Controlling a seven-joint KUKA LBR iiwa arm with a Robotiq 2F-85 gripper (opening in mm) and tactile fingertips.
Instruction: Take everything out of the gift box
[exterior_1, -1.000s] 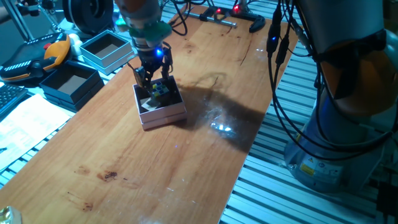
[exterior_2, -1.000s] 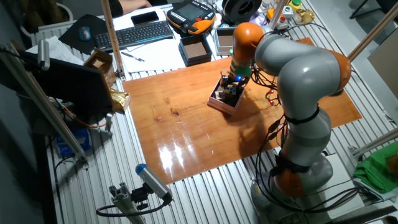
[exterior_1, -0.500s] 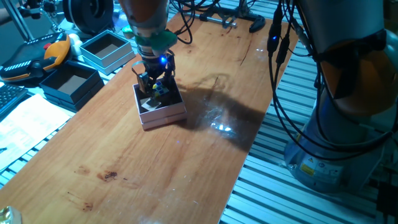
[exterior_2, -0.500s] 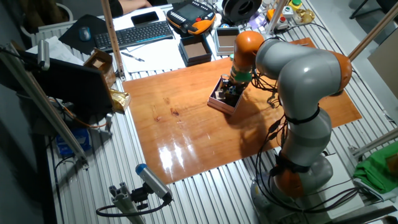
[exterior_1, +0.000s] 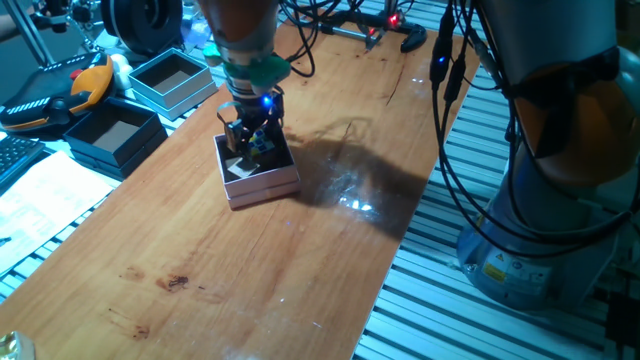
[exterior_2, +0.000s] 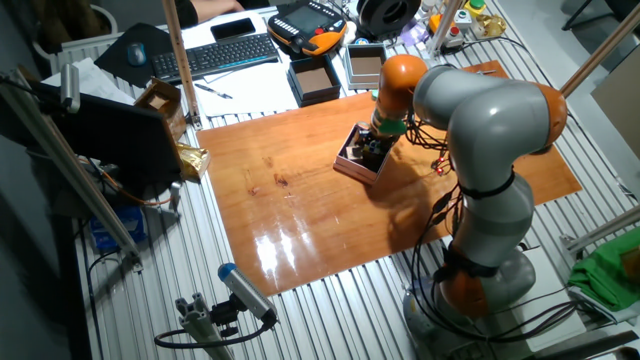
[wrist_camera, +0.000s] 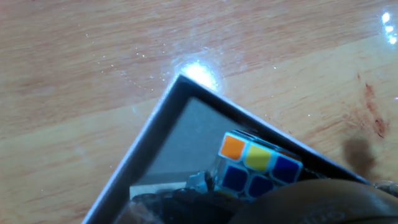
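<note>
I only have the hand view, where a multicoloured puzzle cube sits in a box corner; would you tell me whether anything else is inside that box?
Observer: Yes. One fixed view shows a pale beige-grey block lying in the small pale-pink cardboard gift box, next to the multicoloured puzzle cube.
Operator: Thank you. Where is the pincer relative to the box?
Observer: The pincer reaches down into the box at the cube. I cannot tell whether it is gripping the cube.
Operator: Are there other boxes nearby?
Observer: Two, both open and standing apart from the gift box: a light-blue square box and a dark navy box.
</note>
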